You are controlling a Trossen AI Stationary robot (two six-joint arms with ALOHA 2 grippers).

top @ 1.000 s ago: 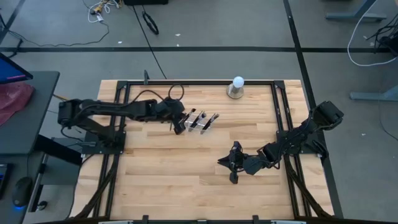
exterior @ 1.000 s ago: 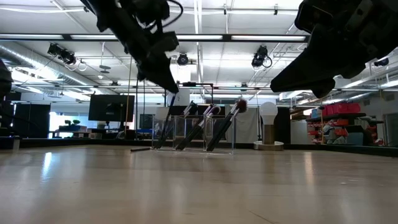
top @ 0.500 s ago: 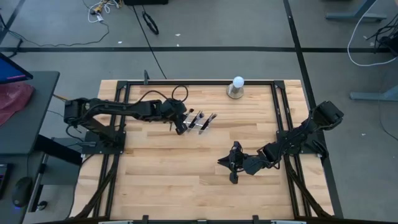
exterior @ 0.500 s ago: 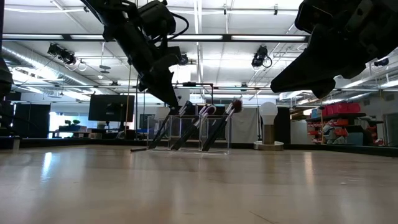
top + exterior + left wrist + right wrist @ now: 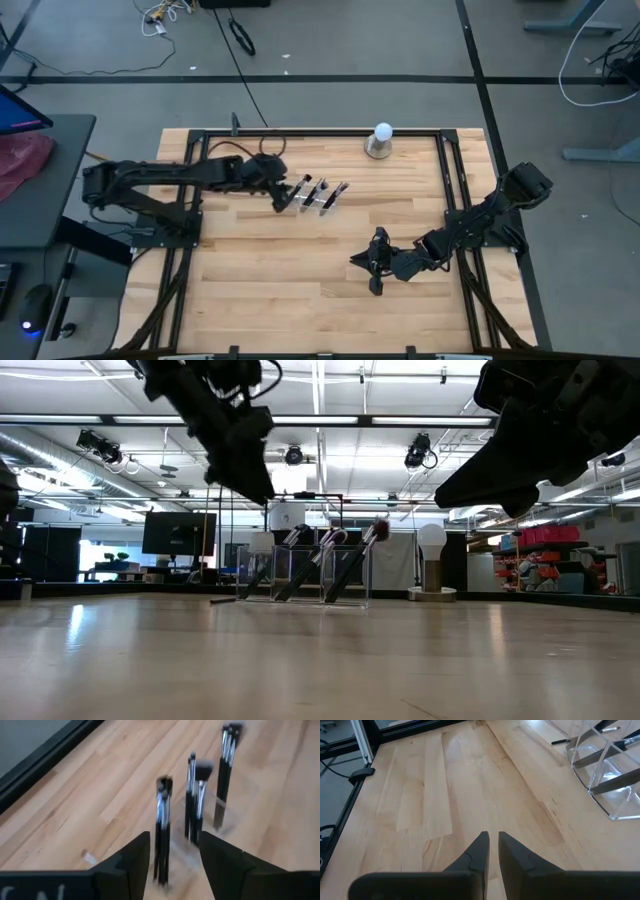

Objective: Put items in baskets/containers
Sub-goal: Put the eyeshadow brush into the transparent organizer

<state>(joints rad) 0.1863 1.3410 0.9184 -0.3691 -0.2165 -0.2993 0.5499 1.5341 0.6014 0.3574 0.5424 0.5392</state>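
Hovering, left gripper (image 5: 284,197): positioned just left of the clear holder (image 5: 318,196), in the far half of the bench (image 5: 300,290); fingers (image 5: 131,861) parted with a visible gap; nothing held between them; brushes seen through the gap in the left wrist view
Left arm: reaches in from the bench's left edge toward the holder
Clear holder: stands in the far half of the bench, slightly left of centre; upright; compartments in a row
Makeup brushes (image 5: 322,556): standing in the holder's compartments, leaning; bristle tips up; three groups visible in the low view; one brush (image 5: 565,741) lies flat on the bench just beside the holder
White ball on grey base (image 5: 380,141): near the far edge, right of the holder; well apart from both grippers
Right gripper (image 5: 376,263): in the near half of the bench, right of centre, well apart from the holder; fingers (image 5: 479,851) nearly together with only a narrow slit; nothing held
Right arm: extends in from the bench's right edge
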